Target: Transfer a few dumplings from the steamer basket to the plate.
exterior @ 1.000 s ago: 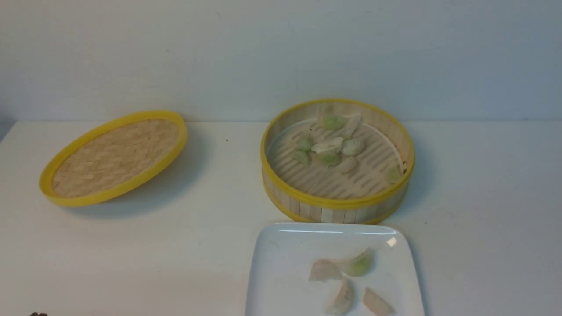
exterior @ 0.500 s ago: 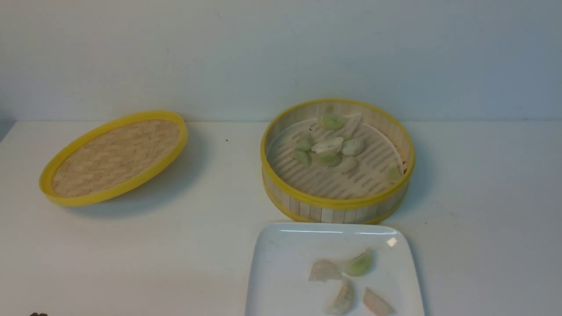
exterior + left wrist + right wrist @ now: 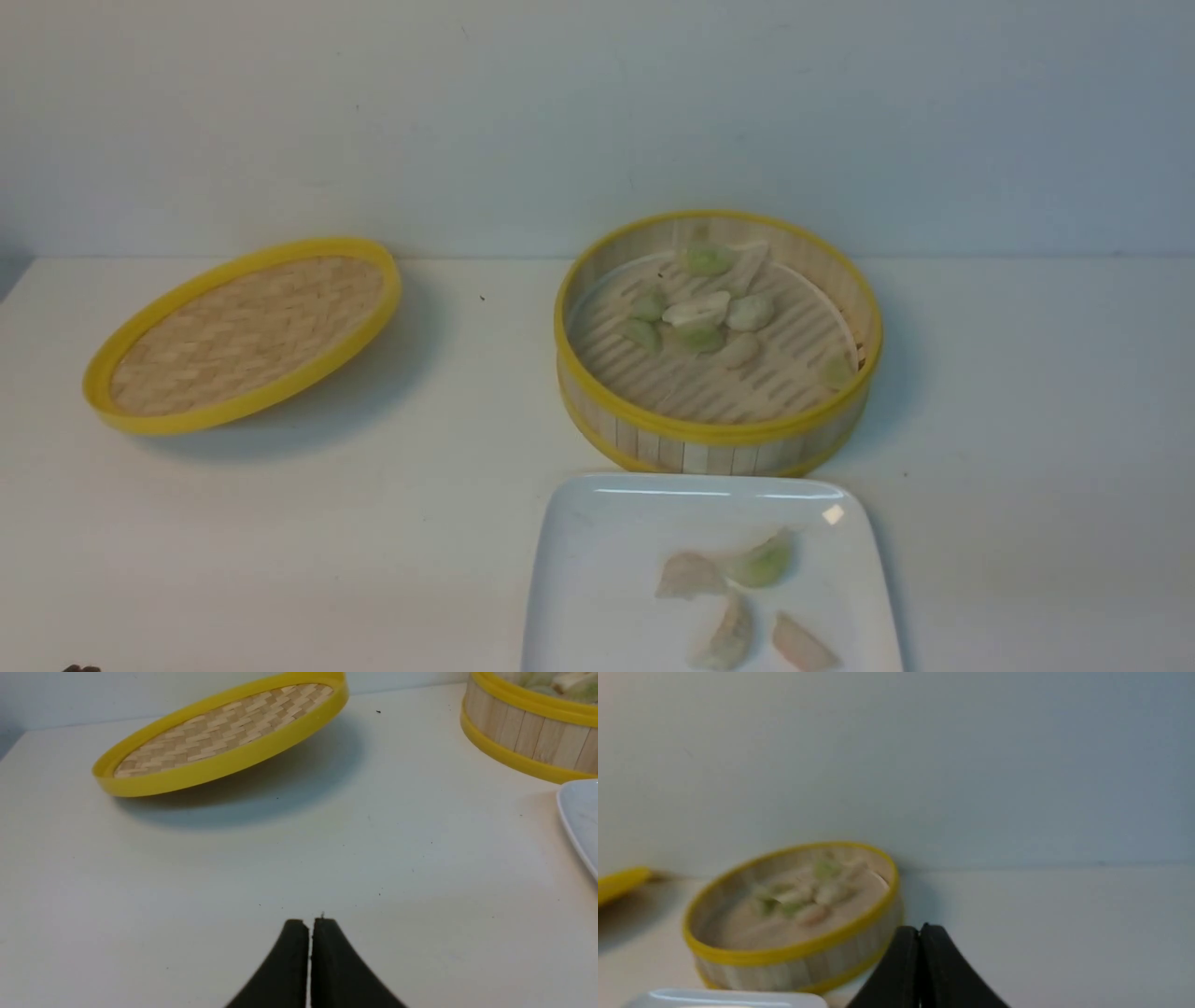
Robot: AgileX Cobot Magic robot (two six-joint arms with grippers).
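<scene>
The steamer basket (image 3: 719, 431) stands at the table's centre-right and holds several pale and green dumplings (image 3: 695, 313). The white plate (image 3: 597, 569) lies in front of it, with several dumplings (image 3: 761, 565) on it. My left gripper (image 3: 310, 921) is shut and empty, low over bare table, well short of the plate's edge (image 3: 577, 816) and the basket (image 3: 518, 732). My right gripper (image 3: 920, 927) is shut and empty, to the right of the basket (image 3: 794, 956), with the plate's corner (image 3: 724, 997) below. Neither gripper shows in the front view.
The woven yellow-rimmed lid (image 3: 245, 333) lies tilted at the far left, also in the left wrist view (image 3: 224, 737). A pale wall runs close behind the basket. A small dark thing (image 3: 81, 668) shows at the front view's lower left edge.
The lid's tilt has shifted very slightly. Dumplings, basket and plate have not moved.
</scene>
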